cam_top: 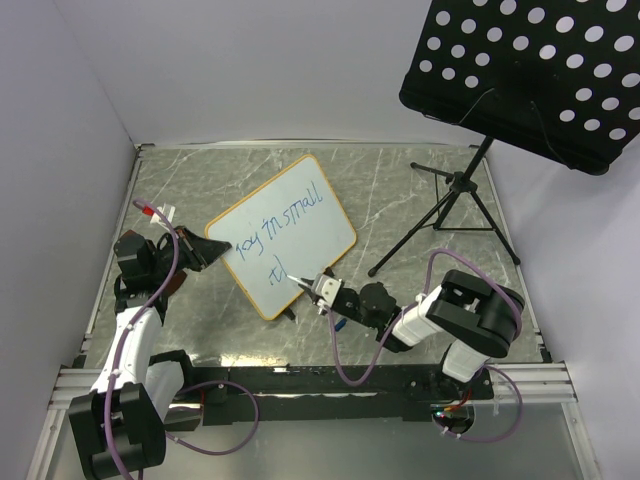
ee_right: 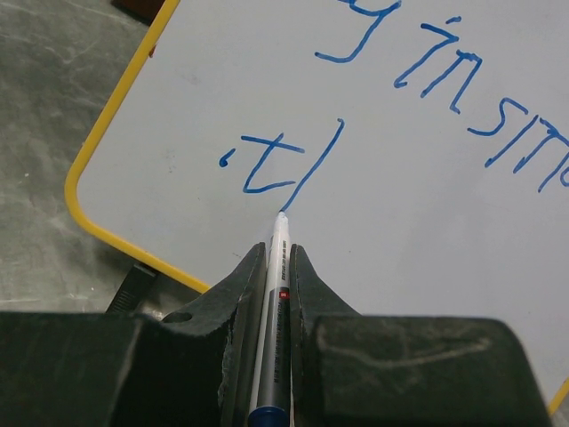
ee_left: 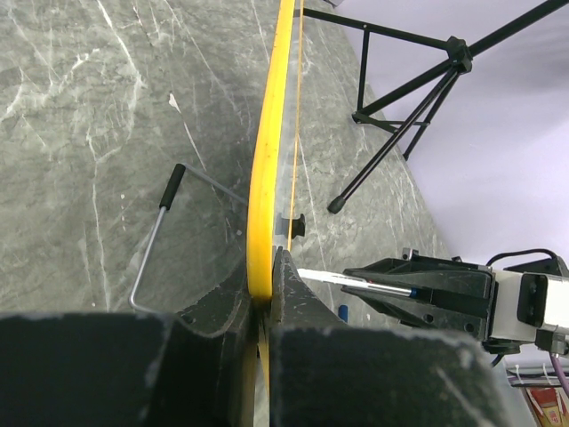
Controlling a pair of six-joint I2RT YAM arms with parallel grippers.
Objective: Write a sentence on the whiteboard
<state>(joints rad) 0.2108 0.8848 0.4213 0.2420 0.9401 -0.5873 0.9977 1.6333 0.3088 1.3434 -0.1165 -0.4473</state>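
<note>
1. The left gripper (cam_top: 212,249) is at the left of the table (cam_top: 400,180). Its jaws are clamped on the left edge of the whiteboard (cam_top: 300,215), pinching the yellow frame.
2. The whiteboard stands near upright at the centre of the table, between the two arms and turned at an angle. A wire leg (ee_left: 156,240) rests on the table behind it.
3. The sentence (cam_top: 280,222) is in blue. The upper line reads "joy in small"; the lower line shows only a dot, a "t" and a slanted stroke.
4. The marker (ee_right: 277,258) has its tip touching the board at the foot of the last slanted stroke.
5. The right gripper (cam_top: 322,290) has its jaws closed tight on the marker barrel.
6. The music stand (cam_top: 530,70) is at the far right, its tripod feet on the table, well apart from the board.
</note>
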